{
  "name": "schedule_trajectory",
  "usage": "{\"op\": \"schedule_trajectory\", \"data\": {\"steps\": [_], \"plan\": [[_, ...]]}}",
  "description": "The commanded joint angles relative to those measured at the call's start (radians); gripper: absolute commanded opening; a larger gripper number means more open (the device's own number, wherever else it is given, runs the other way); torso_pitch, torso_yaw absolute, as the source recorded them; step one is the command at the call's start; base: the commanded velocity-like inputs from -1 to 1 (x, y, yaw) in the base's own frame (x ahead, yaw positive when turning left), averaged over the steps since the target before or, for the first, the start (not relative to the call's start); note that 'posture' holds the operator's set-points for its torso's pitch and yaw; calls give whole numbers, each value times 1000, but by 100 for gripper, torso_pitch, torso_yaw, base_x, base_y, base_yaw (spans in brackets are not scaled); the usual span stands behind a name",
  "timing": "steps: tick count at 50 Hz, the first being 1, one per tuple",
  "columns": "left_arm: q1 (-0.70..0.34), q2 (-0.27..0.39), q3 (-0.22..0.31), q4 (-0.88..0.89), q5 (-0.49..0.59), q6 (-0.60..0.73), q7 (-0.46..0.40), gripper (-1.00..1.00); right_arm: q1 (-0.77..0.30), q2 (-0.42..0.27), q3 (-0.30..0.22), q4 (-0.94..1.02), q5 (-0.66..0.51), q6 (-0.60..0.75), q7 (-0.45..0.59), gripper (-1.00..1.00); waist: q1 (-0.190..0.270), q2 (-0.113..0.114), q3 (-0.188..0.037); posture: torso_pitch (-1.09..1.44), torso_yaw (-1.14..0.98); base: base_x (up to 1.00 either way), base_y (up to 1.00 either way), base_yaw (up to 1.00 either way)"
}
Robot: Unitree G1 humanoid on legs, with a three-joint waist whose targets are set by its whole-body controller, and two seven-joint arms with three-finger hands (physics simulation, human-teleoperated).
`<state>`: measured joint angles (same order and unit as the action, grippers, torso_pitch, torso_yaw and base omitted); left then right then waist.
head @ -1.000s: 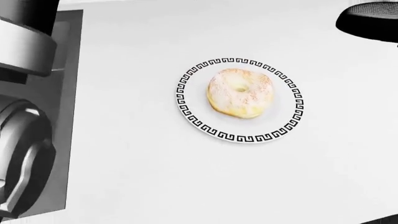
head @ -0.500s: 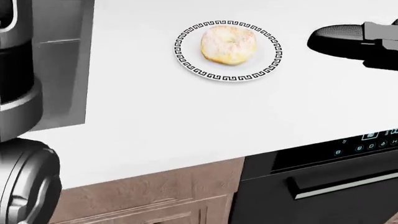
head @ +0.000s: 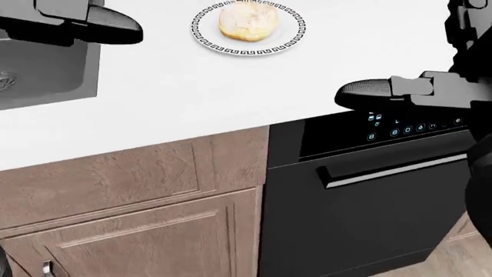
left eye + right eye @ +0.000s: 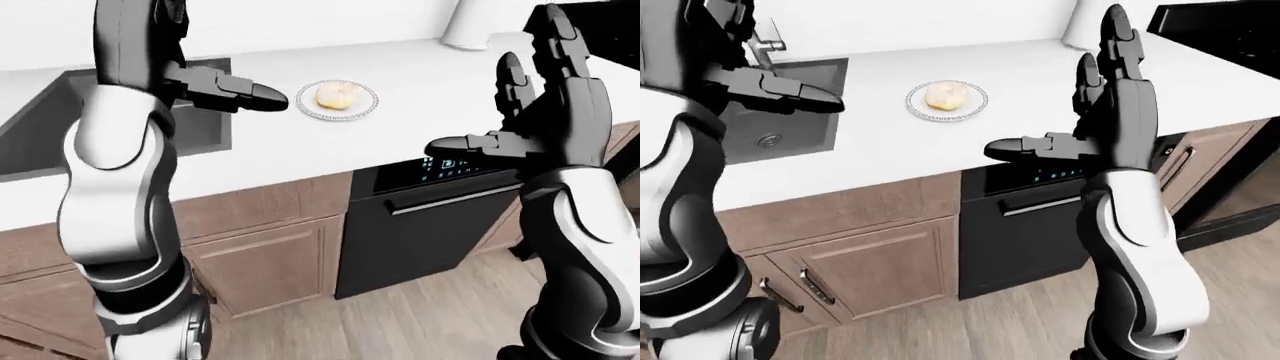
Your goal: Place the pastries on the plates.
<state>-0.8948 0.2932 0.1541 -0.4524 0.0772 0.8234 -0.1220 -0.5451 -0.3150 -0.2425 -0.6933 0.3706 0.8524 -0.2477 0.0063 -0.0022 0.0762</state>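
A sugar-dusted donut lies in the middle of a white plate with a black key-pattern rim on the white counter, near the top of the head view. My left hand hovers to the left of the plate, fingers stretched out, holding nothing. My right hand is raised to the right of the plate, above the counter's near edge, fingers spread upward and thumb pointing left, also holding nothing. No other pastry or plate shows.
A steel sink with a faucet is set into the counter left of the plate. A black dishwasher with a handle sits below the counter, wooden cabinet doors beside it. A white cylinder stands at the counter's far side.
The whole picture has shifted: the camera has pulled away and tilted down, so the plate slid to the top of the head view and the cabinet fronts and dishwasher came into sight.
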Motion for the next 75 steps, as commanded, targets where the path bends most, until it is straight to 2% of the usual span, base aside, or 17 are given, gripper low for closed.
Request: {"op": "schedule_trajectory", "data": {"steps": [1, 12, 19, 22, 27, 30, 31, 34, 39, 43, 52, 55, 63, 65, 66, 67, 75], "plan": [[-5, 20, 10, -52, -14, -24, 36, 100, -25, 1, -5, -26, -22, -54, 20, 100, 8, -4, -28, 0, 0, 0, 0, 51], [105, 1, 2, -114, -59, -72, 81, 100, -3, 28, -1, -39, -50, -63, 50, 100, 20, -57, -44, 0, 0, 1, 0, 57], [103, 8, 5, -110, -47, -61, 77, 100, -7, 33, -5, -42, -50, -57, 50, 100, 10, 11, -43, 0, 0, 2, 0, 62], [89, 17, 10, -114, -43, -48, 74, 100, -20, 28, -10, -39, -45, -50, 47, 100, 13, 104, -68, 0, 0, 3, 0, 62], [92, 35, 19, -132, -30, -39, 62, 100, -46, 38, -21, -57, -32, -11, 44, 100, 7, 25, -61, 0, 0, 4, 22, 37], [101, 40, 16, -135, -20, -42, 52, 100, -44, 32, -18, -54, -16, -17, 28, 100, -3, -96, -13, 0, 0, 10, 85, 0], [101, 37, 17, -138, -19, -40, 51, 100, -41, 30, -15, -52, -16, -20, 23, 100, -4, -59, -15, 0, 0, 10, 83, 0], [100, 37, 20, -142, -14, -38, 50, 100, -38, 25, -13, -54, -11, -23, 19, 100, -11, -60, -52, 0, 0, 10, 83, 0], [108, 38, 26, -155, -15, -31, 51, 100, -32, 20, -11, -56, -7, -27, 16, 100, -31, -11, -37, 0, 0, 9, 82, 0], [109, 41, 25, -155, -11, -30, 49, 100, -31, 17, -11, -61, -5, -26, 17, 100, -38, 109, -66, 0, 0, 10, 82, 0], [110, 47, 27, -163, -1, -23, 42, 100, -31, 17, -7, -63, -12, -27, 27, 100, -12, 1, -25, 0, 0, 14, 81, 0], [109, 49, 28, -168, 4, -17, 41, 100, -30, 19, -3, -70, -14, -27, 33, 100, -12, -60, -46, 0, 0, 23, 81, 0], [95, 59, 32, -169, 9, -4, 32, 100, -44, 21, 0, -63, -19, -32, 40, 100, -52, -16, -35, 0, 0, 47, 81, 0], [84, 62, 33, -169, 9, 5, 30, 100, -53, 20, -1, -61, -16, -25, 39, 100, -56, 24, -39, 0, 0, 50, 66, 0], [83, 64, 33, -169, 9, 6, 29, 100, -55, 18, 0, -61, -17, -25, 40, 100, -57, 110, -61, 0, 0, 49, 45, 0], [83, 65, 32, -166, 11, 3, 30, 100, -59, 17, 1, -62, -17, -23, 39, 100, -56, 118, -48, 0, 0, 49, 43, 0], [85, 67, 35, -173, 12, 8, 27, 100, -57, 24, 1, -63, 0, -21, 21, 100, -25, 37, -29, 0, 0, 10, 7, 0]]}}
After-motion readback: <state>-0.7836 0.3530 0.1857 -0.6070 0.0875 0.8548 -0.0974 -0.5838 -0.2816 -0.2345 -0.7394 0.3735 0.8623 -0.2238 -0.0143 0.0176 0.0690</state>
